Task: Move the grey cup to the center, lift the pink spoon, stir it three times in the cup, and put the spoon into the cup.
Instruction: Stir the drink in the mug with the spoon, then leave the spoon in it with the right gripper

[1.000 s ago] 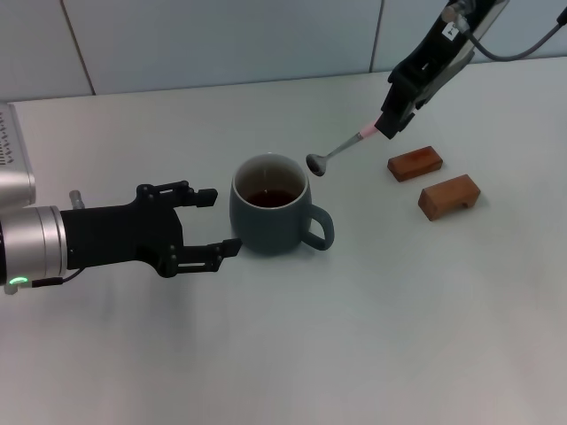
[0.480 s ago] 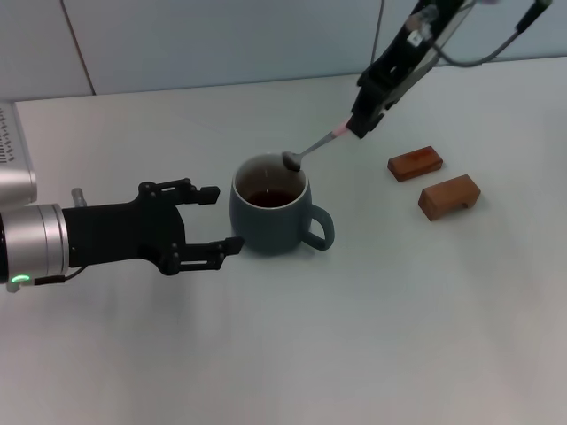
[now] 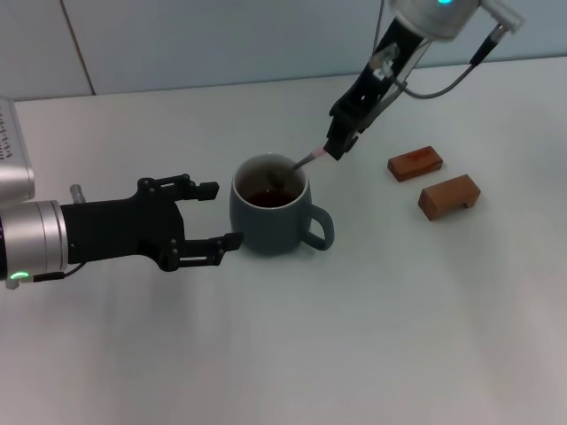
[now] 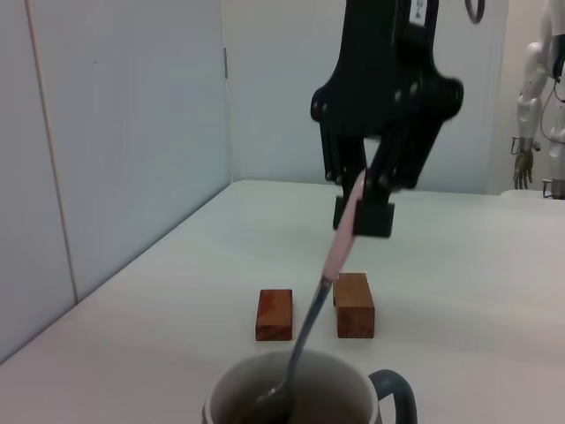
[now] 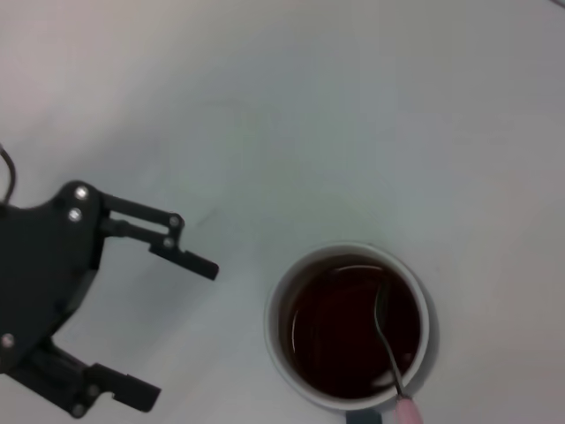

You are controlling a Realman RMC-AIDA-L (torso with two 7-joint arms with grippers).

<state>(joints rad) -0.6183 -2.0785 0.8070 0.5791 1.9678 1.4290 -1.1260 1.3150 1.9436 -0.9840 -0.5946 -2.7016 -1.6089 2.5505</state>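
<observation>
1. Head view: grey cup sits near mid-table, handle twd the robot's right, dark liquid inside. Left gripper is just beside the cup on its left, fingers spread, holding nothing, not touching the cup. Right gripper hangs above and to the right of the cup, clenched on the pink spoon at its handle end; spoon slants down w/ its bowl inside the cup. Two wooden blocks lie well apart from the cup on the right.
2. Left wrist view: cup rim at the near edge, spoon tilted, metal bowl down inside the cup, pink handle pinched in the right gripper above. Both blocks rest on the table beyond the cup.
3. Right wrist view: looking down into the cup; spoon bowl hangs inside the cup, still above the brown liquid. Left gripper is near the cup, fingers apart, empty.
</observation>
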